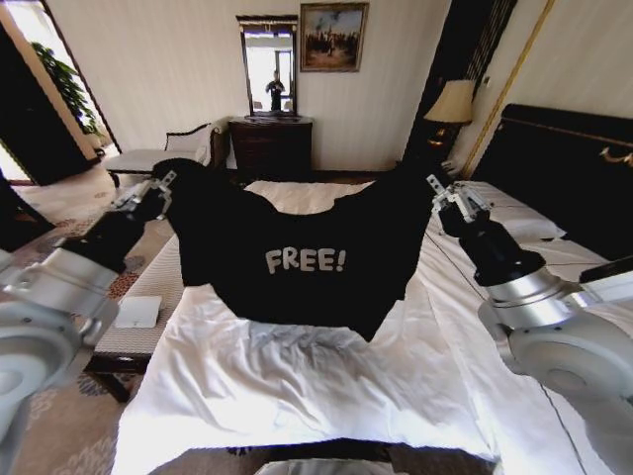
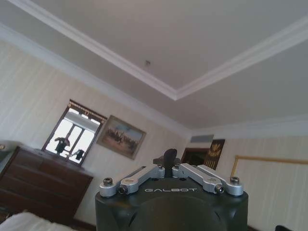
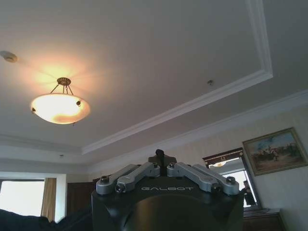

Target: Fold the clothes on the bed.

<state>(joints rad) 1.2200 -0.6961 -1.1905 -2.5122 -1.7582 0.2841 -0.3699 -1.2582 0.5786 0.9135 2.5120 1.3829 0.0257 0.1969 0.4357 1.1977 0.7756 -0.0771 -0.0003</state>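
In the head view the black short-sleeved T-shirt with white "FREE" lettering [image 1: 297, 262] hangs spread at frame centre above the large white-sheeted bed [image 1: 297, 396], its upper corners clamped by the left gripper [image 1: 163, 188] at left and the right gripper [image 1: 438, 193] at right. The wrist views point upward: the left one shows a dark wooden dresser [image 2: 38, 185] at lower left, the right one a glowing ceiling lamp [image 3: 60, 107] at upper left.

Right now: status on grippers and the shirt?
Left gripper and right gripper raised, each shut on a T-shirt corner. Shirt hangs spread above the bed. Nothing in the way.
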